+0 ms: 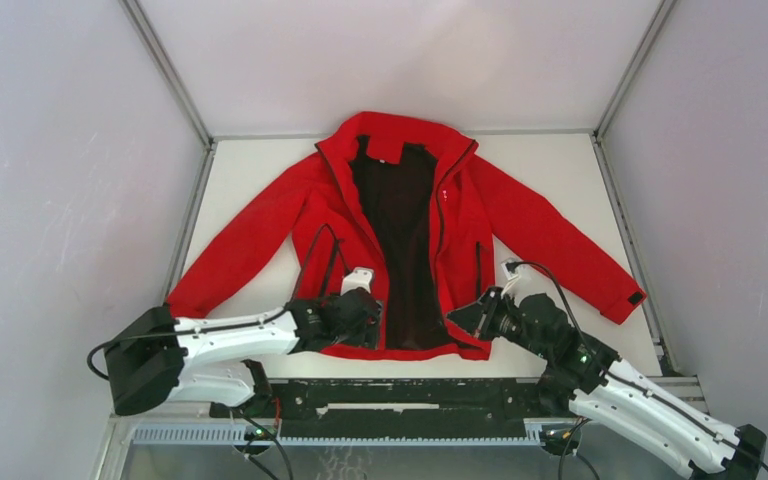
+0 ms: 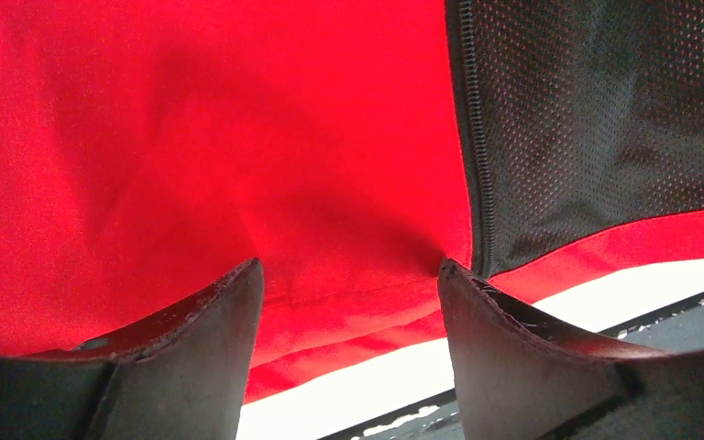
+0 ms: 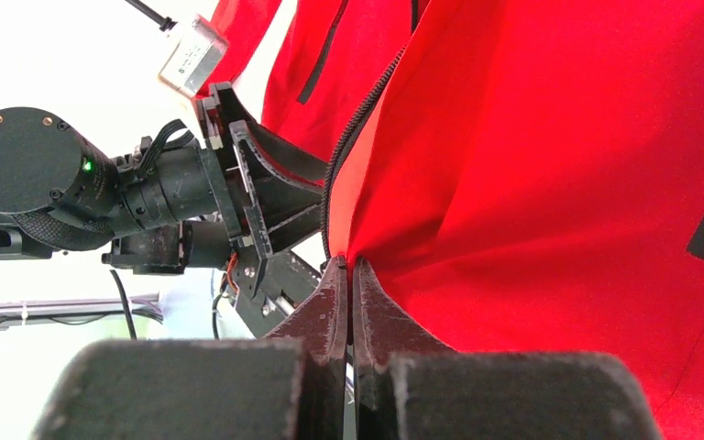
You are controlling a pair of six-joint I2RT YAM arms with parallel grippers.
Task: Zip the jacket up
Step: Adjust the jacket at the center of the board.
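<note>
The red jacket (image 1: 520, 215) lies flat on the white table, front open, black lining (image 1: 400, 240) showing. My left gripper (image 1: 365, 318) is open over the bottom hem of the left front panel. In the left wrist view (image 2: 348, 270) its fingertips (image 2: 247, 275) rest on red fabric (image 2: 238, 137), right beside the dark zipper edge (image 2: 474, 137). My right gripper (image 1: 465, 322) is shut on the bottom corner of the right front panel. In the right wrist view (image 3: 348, 266) it pinches the red fabric (image 3: 559, 183) at the lower end of the zipper (image 3: 357, 137).
The white table (image 1: 560, 160) is boxed in by grey walls on three sides. A black rail (image 1: 410, 392) runs along the near edge just below the hem. The left gripper's body (image 3: 257, 183) sits close to my right fingers. Both sleeves spread out sideways.
</note>
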